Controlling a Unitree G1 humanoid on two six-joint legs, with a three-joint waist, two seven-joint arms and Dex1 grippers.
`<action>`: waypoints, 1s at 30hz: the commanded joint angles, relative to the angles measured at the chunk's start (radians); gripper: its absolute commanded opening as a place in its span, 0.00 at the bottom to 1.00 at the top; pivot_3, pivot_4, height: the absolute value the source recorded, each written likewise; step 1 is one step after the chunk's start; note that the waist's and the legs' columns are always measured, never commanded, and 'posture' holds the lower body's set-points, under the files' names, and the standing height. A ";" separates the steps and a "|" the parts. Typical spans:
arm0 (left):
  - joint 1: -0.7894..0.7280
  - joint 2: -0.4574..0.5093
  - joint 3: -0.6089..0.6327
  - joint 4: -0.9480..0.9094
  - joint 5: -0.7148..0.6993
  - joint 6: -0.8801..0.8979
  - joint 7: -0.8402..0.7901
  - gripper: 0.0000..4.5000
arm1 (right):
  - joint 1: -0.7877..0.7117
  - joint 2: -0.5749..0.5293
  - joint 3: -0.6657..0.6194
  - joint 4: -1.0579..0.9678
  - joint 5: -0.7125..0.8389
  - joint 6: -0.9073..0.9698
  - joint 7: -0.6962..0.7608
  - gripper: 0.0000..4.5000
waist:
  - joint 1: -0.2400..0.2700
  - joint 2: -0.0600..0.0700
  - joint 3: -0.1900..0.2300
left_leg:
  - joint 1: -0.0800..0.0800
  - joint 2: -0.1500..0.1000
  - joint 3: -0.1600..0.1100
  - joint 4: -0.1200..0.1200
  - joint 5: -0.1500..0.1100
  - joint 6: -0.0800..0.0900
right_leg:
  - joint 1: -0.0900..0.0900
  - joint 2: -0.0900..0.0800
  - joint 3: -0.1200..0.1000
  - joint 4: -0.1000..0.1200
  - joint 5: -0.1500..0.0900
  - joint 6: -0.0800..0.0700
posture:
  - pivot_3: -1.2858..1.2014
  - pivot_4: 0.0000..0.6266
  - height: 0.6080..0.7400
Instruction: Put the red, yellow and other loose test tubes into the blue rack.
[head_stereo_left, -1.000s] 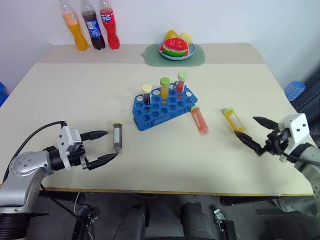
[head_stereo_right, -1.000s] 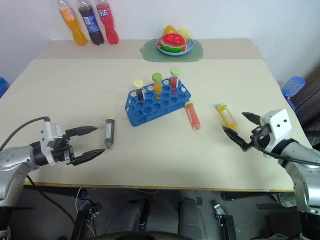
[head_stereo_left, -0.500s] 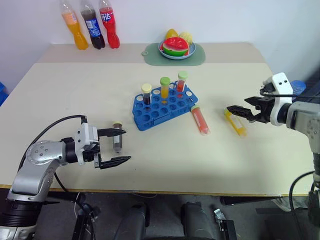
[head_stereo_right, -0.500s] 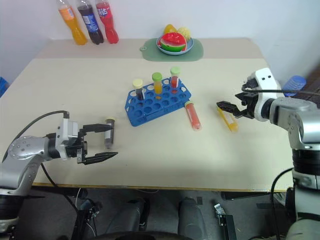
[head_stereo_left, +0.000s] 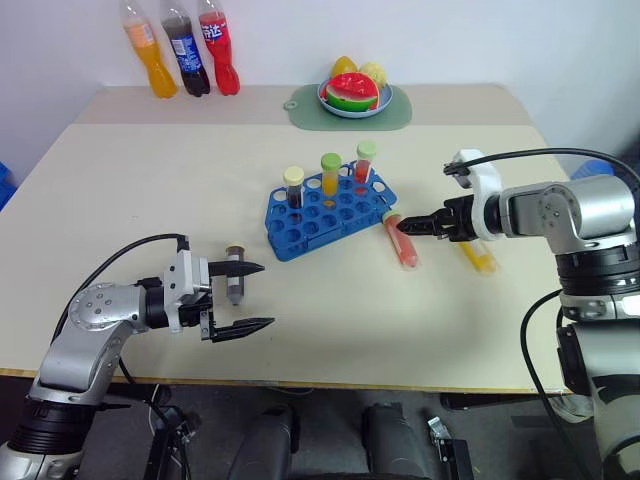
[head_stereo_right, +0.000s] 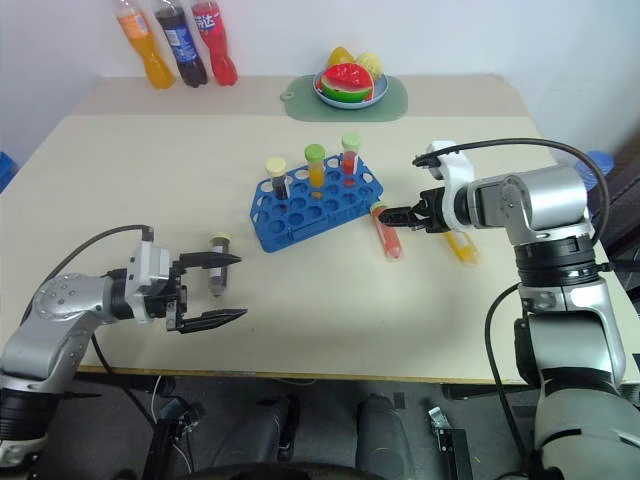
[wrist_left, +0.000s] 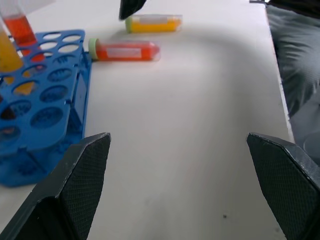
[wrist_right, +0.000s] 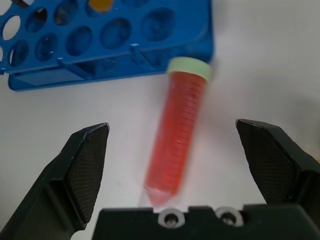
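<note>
Right pincer (wrist_right: 172, 150) swung in from the table (head_stereo_left: 330, 330) edge, fingers apart over the red tube (wrist_right: 179, 135) (left pincer (head_stereo_left: 243, 297) also apart); centre on mid-barrel before closing.

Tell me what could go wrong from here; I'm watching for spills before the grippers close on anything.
The red tube lies flat between the open right gripper fingers, its cap near the blue rack; an off-centre close could roll it into the rack. The yellow tube lies right beside that arm and may get swept. The dark tube sits by the open left gripper's upper finger, which could nudge it away.
</note>
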 joint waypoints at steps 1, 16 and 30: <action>0.012 -0.009 0.008 -0.063 -0.016 0.017 0.032 1.00 | -0.042 0.034 0.006 0.015 -0.015 -0.021 -0.004 0.99 | -0.001 0.000 0.000 | 0.000 0.000 0.000 0.000 0.000 0.000 | 0.000 0.000 0.000 0.000 0.000 0.000 | 0.52 0.24 1.00; 0.123 0.006 0.079 -0.214 -0.046 0.086 0.127 1.00 | -0.053 0.155 0.167 0.205 -0.198 -0.295 0.023 0.94 | -0.004 0.000 0.000 | 0.000 0.000 0.000 0.000 0.000 0.000 | -0.001 0.000 0.000 0.002 0.000 0.000 | 0.52 0.24 1.00; 0.154 0.001 0.091 -0.213 -0.051 0.091 0.151 1.00 | 0.138 0.049 0.199 0.050 -0.351 -0.661 0.140 0.17 | 0.000 -0.001 0.000 | 0.001 0.000 0.000 0.000 0.000 0.000 | 0.000 0.001 0.000 0.001 0.000 0.000 | 0.52 0.24 1.00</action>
